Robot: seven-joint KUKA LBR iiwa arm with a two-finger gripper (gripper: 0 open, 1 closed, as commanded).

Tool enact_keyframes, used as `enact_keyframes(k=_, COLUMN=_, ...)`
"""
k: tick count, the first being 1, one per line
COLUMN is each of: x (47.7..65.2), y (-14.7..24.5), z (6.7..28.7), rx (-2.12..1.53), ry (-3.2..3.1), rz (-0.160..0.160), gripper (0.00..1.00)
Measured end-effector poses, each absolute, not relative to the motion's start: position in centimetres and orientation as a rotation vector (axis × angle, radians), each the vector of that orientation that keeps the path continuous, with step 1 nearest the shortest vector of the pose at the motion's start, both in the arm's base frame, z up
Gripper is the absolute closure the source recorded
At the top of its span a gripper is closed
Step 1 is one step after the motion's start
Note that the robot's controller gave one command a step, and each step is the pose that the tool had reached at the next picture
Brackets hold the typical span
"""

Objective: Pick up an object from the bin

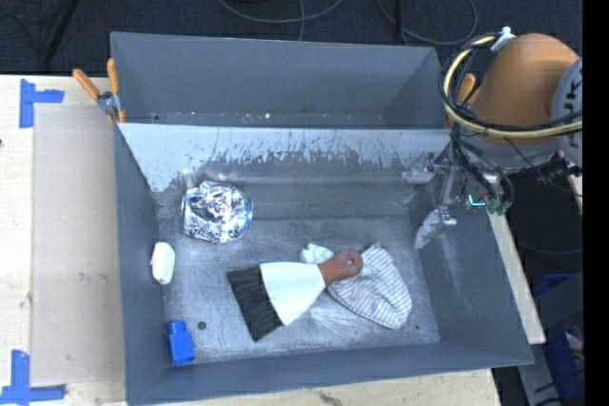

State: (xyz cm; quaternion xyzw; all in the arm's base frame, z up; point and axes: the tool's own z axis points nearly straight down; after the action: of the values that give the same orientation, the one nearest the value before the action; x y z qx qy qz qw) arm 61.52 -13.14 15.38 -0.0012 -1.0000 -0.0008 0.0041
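Five small things are lying in the bin (285, 90). The jaws are hanging over bare floor, up and right of the brush (285, 292); I cannot tell if they are apart. A striped cloth (381, 299) is touching the brush's right side.

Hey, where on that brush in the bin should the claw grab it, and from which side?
Probably the brown handle: it is the narrowest part of the brush, which lies flat with bristles toward the lower left. Come from straight above, closing across the handle's width. Its end seems to rest on the striped cloth, so the cloth may get pinched too.
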Motion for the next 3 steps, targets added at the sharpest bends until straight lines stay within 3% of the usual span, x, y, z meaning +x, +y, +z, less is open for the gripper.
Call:
enact_keyframes(k=1, x=61.7, y=-13.1, z=15.9, rx=0.0, ry=-3.141, rz=0.0, gripper=0.0)
enact_keyframes(k=2, x=58.3, y=-8.8, z=7.7, rx=0.037, ry=-3.133, rz=0.002, gripper=1.0)
enact_keyframes(k=3, x=58.3, y=-8.8, z=7.7, rx=0.038, ry=-3.134, rz=0.002, gripper=1.0)
